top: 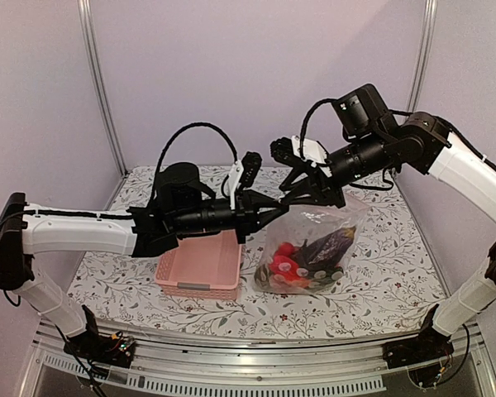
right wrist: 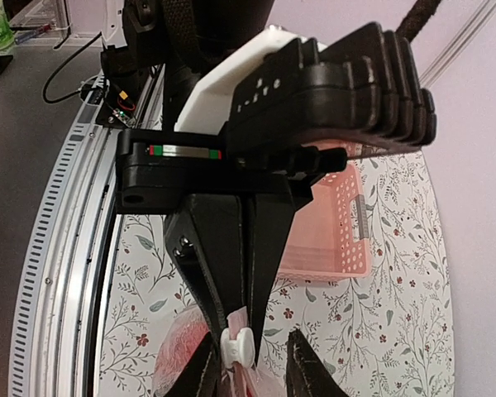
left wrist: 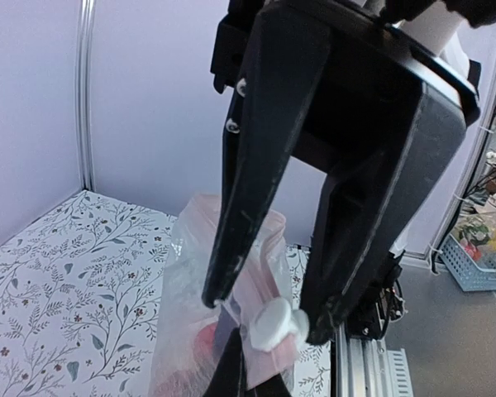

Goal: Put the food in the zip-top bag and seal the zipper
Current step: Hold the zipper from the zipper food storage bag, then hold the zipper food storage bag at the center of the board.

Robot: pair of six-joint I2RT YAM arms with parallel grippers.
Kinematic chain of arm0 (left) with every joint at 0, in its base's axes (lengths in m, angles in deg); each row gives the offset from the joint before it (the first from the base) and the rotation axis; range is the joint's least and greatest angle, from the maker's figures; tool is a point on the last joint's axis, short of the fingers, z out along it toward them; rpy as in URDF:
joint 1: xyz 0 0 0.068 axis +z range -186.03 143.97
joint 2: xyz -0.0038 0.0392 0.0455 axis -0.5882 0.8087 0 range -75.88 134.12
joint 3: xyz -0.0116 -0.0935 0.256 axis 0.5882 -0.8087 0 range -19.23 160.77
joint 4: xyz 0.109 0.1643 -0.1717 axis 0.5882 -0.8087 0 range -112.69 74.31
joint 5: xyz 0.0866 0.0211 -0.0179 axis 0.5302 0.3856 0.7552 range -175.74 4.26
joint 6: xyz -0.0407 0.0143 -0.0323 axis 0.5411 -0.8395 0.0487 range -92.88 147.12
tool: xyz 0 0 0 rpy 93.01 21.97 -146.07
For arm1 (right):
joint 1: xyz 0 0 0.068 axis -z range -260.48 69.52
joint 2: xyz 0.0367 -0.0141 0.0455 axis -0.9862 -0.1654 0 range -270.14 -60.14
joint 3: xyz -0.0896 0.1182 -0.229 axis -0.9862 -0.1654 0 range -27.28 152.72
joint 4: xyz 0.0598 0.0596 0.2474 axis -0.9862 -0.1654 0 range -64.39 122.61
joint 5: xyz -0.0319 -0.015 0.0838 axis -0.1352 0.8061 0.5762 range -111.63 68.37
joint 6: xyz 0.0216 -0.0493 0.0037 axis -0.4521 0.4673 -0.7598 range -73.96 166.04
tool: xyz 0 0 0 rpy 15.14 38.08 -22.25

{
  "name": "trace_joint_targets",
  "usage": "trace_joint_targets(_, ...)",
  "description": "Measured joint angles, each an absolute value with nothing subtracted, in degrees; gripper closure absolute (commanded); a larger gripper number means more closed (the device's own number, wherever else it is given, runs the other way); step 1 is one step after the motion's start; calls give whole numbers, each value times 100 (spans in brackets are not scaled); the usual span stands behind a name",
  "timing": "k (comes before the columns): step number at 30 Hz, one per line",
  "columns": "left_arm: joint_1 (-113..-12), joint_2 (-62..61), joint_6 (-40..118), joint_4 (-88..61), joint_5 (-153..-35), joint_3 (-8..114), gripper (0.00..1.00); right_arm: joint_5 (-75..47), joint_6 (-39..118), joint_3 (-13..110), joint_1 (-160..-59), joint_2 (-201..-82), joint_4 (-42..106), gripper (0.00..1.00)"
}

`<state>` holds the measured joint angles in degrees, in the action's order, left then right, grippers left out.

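The zip-top bag (top: pixel 310 240) stands at mid table, right of the pink basket. It holds the food: red tomatoes (top: pixel 283 266) and a dark eggplant (top: pixel 331 244). My left gripper is shut on the bag's top edge, next to the white zipper slider (right wrist: pixel 236 347). My right gripper is closing, and its fingers (right wrist: pixel 205 372) straddle that slider (left wrist: pixel 273 327) and the bag's mouth (left wrist: pixel 231 240). In the left wrist view the slider touches my right-hand finger (left wrist: pixel 318 327). Red food shows through the plastic (left wrist: pixel 200 341).
The pink lattice basket (top: pixel 200 266) sits left of the bag and shows no food in it; it also shows in the right wrist view (right wrist: pixel 331 240). The table's metal front rail (left wrist: pixel 364 364) lies near the bag. A blue basket (left wrist: pixel 479 265) stands off the table.
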<state>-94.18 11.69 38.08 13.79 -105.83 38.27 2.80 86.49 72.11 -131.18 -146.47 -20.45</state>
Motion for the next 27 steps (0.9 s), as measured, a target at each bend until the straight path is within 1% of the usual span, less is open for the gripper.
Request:
trace_joint_targets(2,-9418,1143,3806,1341,-10581,3827,100,221,8686,7152,-13144,-14647,-2045,74)
trace_joint_targets(9,-9422,1091,3782,1271,-10581,3827,100,44,8762,7049,-13244,-14647,-2036,88)
trace_joint_targets(14,-9426,1084,3754,1256,-10555,3827,100,-33,8747,7052,-13255,-14647,-2006,95)
trace_joint_targets(15,-9426,1084,3738,1245,-10542,3827,97,-37,8736,7052,-13255,-14647,-2006,95)
trace_joint_targets(16,-9426,1082,3719,1234,-10522,3827,90,-44,8742,7052,-13255,-14647,-2006,95)
trace_joint_targets(17,-9429,1080,3686,1226,-10492,3827,86,-53,8742,7052,-13255,-14647,-2003,95)
trace_joint_targets(18,-9433,1073,3636,1217,-10448,3827,85,-50,8742,7052,-13257,-14647,-2006,95)
trace_joint_targets(20,-9437,1034,3581,1160,-10339,3825,88,-68,8740,7052,-13260,-14647,-2012,95)
trace_joint_targets(23,-9444,933,3465,1097,-10234,3822,99,-85,8723,7076,-13260,-14658,-2032,95)
trace_joint_targets(24,-9448,900,3404,1081,-10196,3811,100,-101,8718,7111,-13260,-14673,-2049,95)
trace_joint_targets(27,-9459,841,3303,1027,-10140,3792,100,-122,8699,7178,-13260,-14728,-2069,95)
